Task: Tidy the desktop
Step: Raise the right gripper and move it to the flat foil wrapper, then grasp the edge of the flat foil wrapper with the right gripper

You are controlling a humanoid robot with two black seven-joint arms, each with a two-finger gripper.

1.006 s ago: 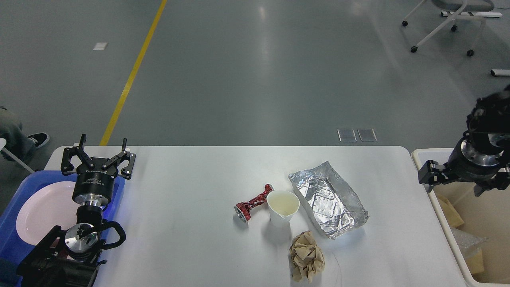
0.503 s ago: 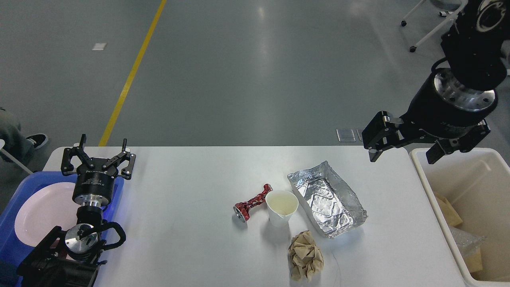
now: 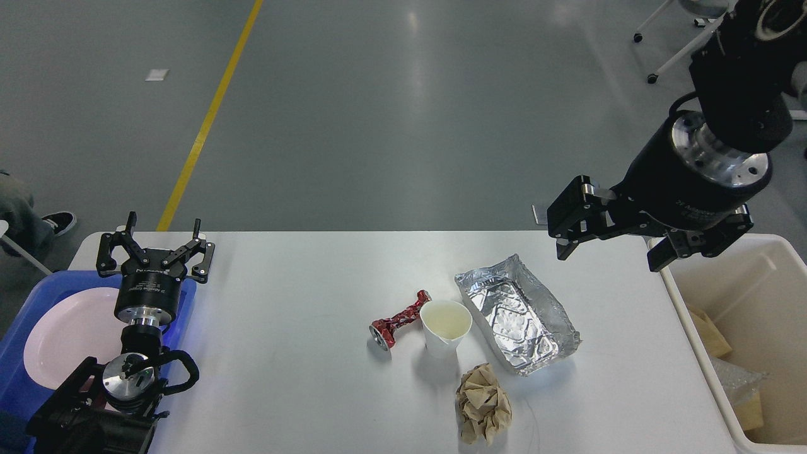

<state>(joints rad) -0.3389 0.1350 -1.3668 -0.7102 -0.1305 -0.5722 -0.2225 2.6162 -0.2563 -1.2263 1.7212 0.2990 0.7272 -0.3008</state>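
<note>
The white desktop (image 3: 302, 378) carries a crushed red can (image 3: 398, 320), a white paper cup (image 3: 446, 328), a crumpled foil tray (image 3: 518, 313) and a ball of brown paper (image 3: 483, 403), grouped right of centre. My right gripper (image 3: 606, 257) hangs open and empty above the table's far right corner, just beyond the foil tray. At the far left corner my left gripper (image 3: 156, 243) is open and empty too, its fingers pointing away from me over the blue tray's edge.
A blue tray (image 3: 19, 394) holding a white plate (image 3: 66, 337) sits at the left end. A beige bin (image 3: 753, 302) with cardboard and plastic scraps stands off the right end. An office chair (image 3: 668, 38) is on the floor far right.
My right arm has lifted from low over the bin and swung left, so its open gripper now hangs over the table's far right corner. The left arm and the objects stayed put.
</note>
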